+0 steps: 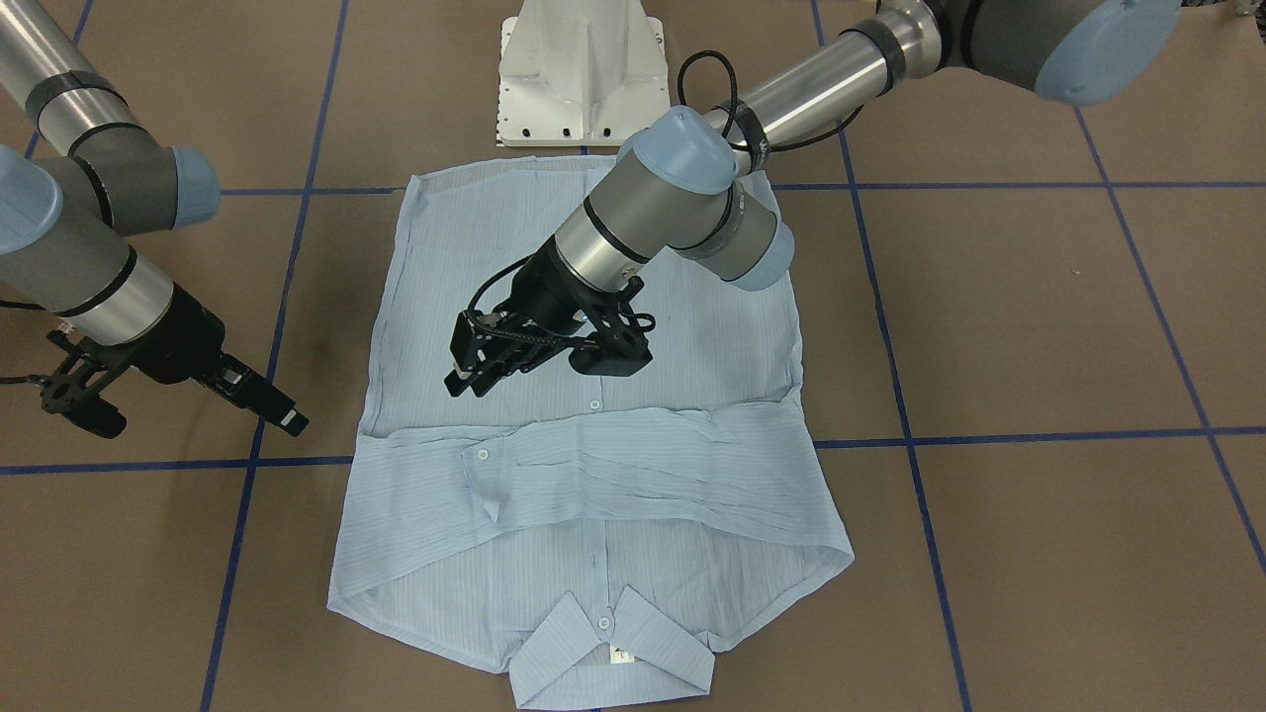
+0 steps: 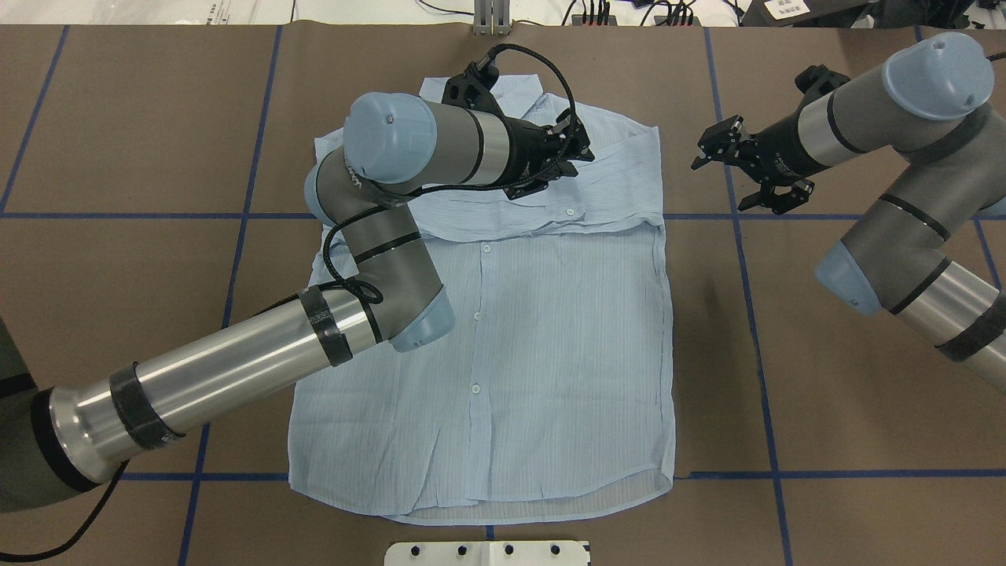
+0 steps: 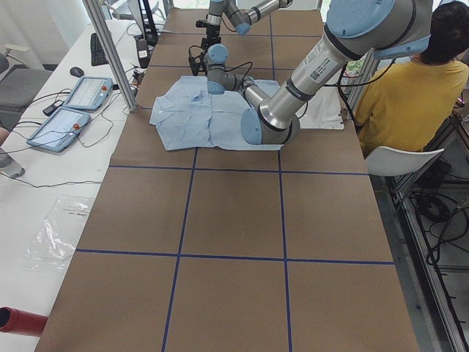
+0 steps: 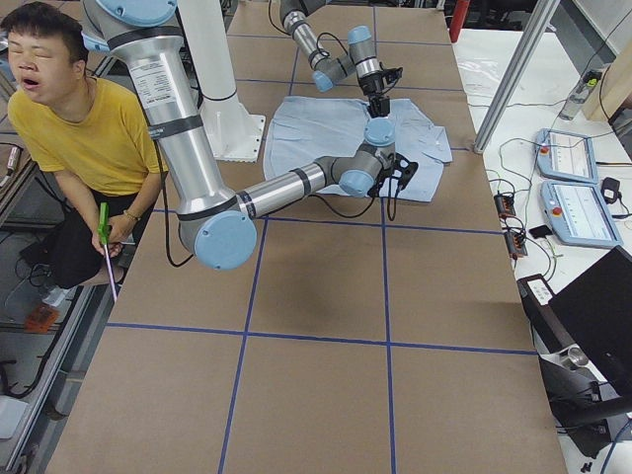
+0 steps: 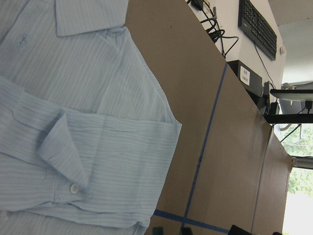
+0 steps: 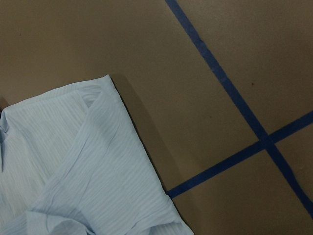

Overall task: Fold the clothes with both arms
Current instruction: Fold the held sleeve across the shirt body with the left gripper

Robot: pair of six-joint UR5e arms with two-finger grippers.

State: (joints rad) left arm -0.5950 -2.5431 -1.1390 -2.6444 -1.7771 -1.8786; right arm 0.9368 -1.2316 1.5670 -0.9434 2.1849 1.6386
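Observation:
The light blue striped shirt [image 1: 643, 475] [image 2: 566, 346] lies flat on the brown table, buttons up. Both sleeves are folded across its chest, and the collar [image 1: 608, 653] is at the far end from the robot. My left gripper [image 1: 467, 384] [image 2: 583, 149] hovers over the folded sleeves near the shirt's middle, nearly closed and holding nothing. The left wrist view shows a sleeve cuff with a button [image 5: 73, 188] below it. My right gripper [image 1: 292, 423] [image 2: 703, 149] is off the shirt, above bare table beside the shoulder, open and empty. The right wrist view shows that shoulder corner [image 6: 83, 166].
The white pedestal base [image 1: 579, 74] stands at the shirt's hem. Blue tape lines [image 2: 747, 314] grid the table. A person in a yellow top [image 4: 89, 128] sits by the robot's side. Control tablets [image 3: 73, 110] lie on a side desk.

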